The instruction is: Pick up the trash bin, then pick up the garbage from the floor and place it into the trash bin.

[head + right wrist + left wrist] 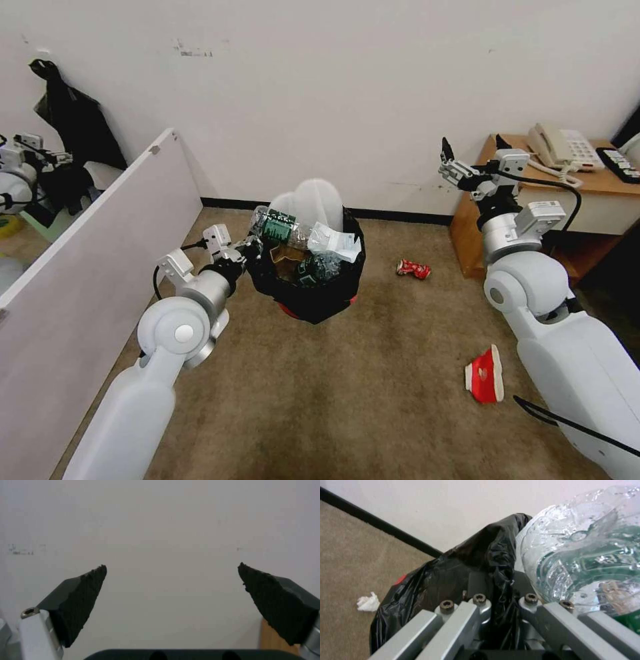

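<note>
Close to the back wall, the trash bin (313, 293) hangs clear of the floor, held at its rim by the left gripper (252, 248). Its jaws are pinched tight on the black bag (460, 565) draped over the rim, on the side of the bin nearest the white partition (87, 267). The bin is heaped full: a clear bottle with a green label (277, 225) pokes out on the gripper's side, white slippers (319, 200) stand up at the back toward the wall, and a white wrapper (333, 243) lies on top. Beyond the bin, toward the wooden tabletop (587, 181) with the telephone (561, 148), a crushed red can (413, 269) lies on the carpet. Farther from the bin, close to the right arm, a red-and-white carton (485, 375) lies flat. A white paper wad (367, 602) sits on the carpet just beside the bin. The right gripper (448, 160) is raised in front of the wall, well apart from the bin, its jaws spread wide and holding nothing.
</note>
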